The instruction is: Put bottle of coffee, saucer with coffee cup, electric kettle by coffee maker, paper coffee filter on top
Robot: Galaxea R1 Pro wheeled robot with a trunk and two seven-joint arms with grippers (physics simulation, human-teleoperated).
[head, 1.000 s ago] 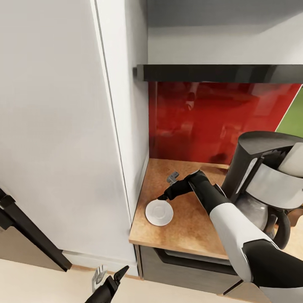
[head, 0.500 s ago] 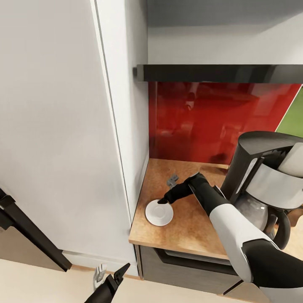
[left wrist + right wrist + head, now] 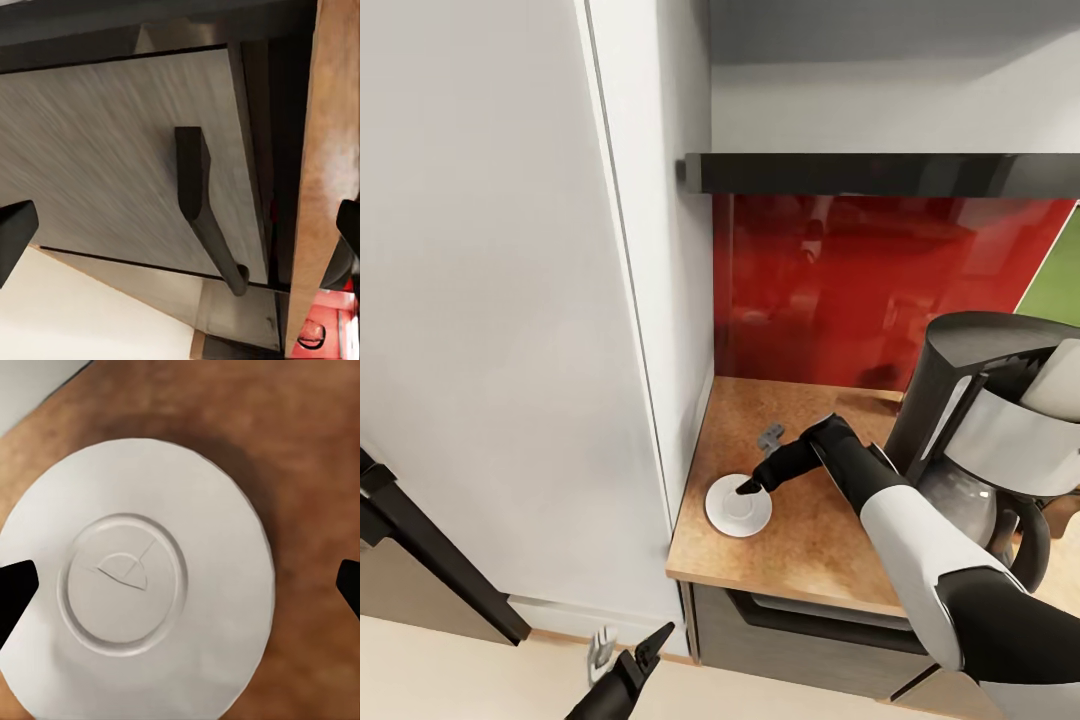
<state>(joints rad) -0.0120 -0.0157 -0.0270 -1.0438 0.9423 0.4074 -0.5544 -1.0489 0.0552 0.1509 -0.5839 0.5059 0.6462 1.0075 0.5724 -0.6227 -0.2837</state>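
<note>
The white saucer (image 3: 738, 508) (image 3: 139, 585) lies flat near the left end of the kitchen countertop (image 3: 805, 545). My right gripper (image 3: 758, 462) (image 3: 180, 585) hangs open just above it, with one dark fingertip over the saucer and nothing between the fingers. The black and silver coffee maker (image 3: 1000, 430) stands to the right on the same countertop, with my right forearm passing in front of it. A white shape shows in its top at the frame edge; I cannot tell what it is. The glossy black kitchen shelf (image 3: 890, 172) runs above. My left gripper (image 3: 628, 645) (image 3: 180, 232) is open and low, below counter level.
A tall white cabinet side (image 3: 660, 300) walls off the counter's left end, close to the saucer. A red backsplash (image 3: 840, 290) stands behind. The left wrist view faces a grey cabinet front (image 3: 97, 150) with a black handle (image 3: 199, 202) under the counter edge (image 3: 326, 150).
My right gripper has come down and toward the saucer, so its dark fingertip now sits further in over the saucer. The saucer has stayed put. The left gripper has barely shifted.
</note>
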